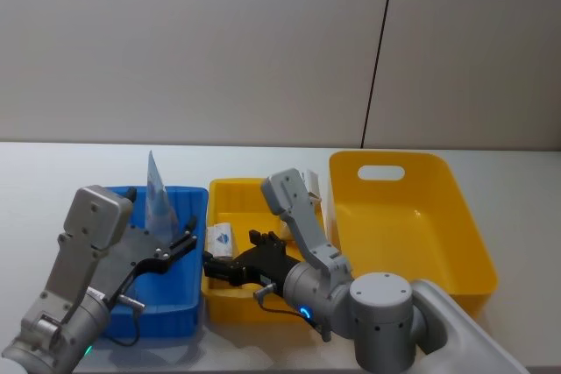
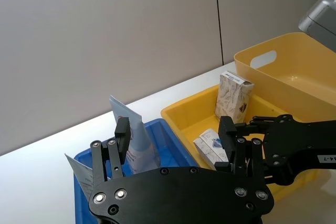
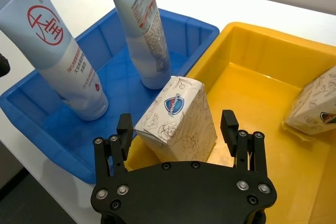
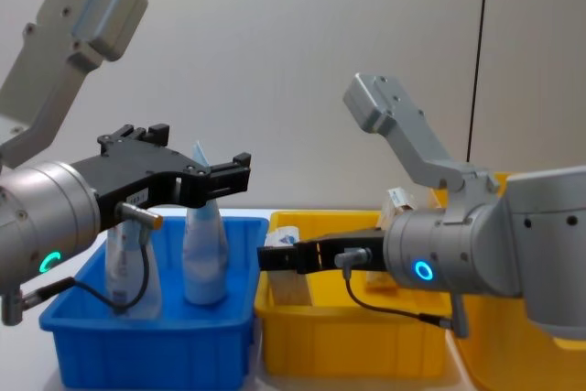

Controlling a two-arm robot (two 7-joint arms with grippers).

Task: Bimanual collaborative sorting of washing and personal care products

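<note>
The white carton (image 3: 177,113) stood tilted in the small yellow bin (image 3: 252,51), straight ahead of the right pincer (image 3: 177,127) — its open fingers (image 3: 229,127) flanked it, not touching (this arm was clearly nearer). The left pincer (image 1: 182,245), also open, hovered over the blue bin (image 1: 188,191).

On the pale bluish-white soft plastic tube (image 3: 55,51), standing in the blue plastic bin (image 3: 31,114) at about 8 o'clock in the head view, a red ring (image 3: 46,24) encloses a red Chinese-style character; the pink lines beneath are too small to read. The second pale tube (image 3: 142,30) beside it bears dense grey fine print, illegible. The white floral-patterned carton (image 3: 178,124), at 7 o'clock in the small yellow plastic bin (image 3: 262,40), shows a blue shield logo (image 3: 175,105) whose word cannot be made out. The tan packet (image 3: 310,103) carries a dark emblem, unreadable. The right gripper (image 3: 177,125) has on its black casing a white marking (image 2: 325,159) reading "4-7".
</note>
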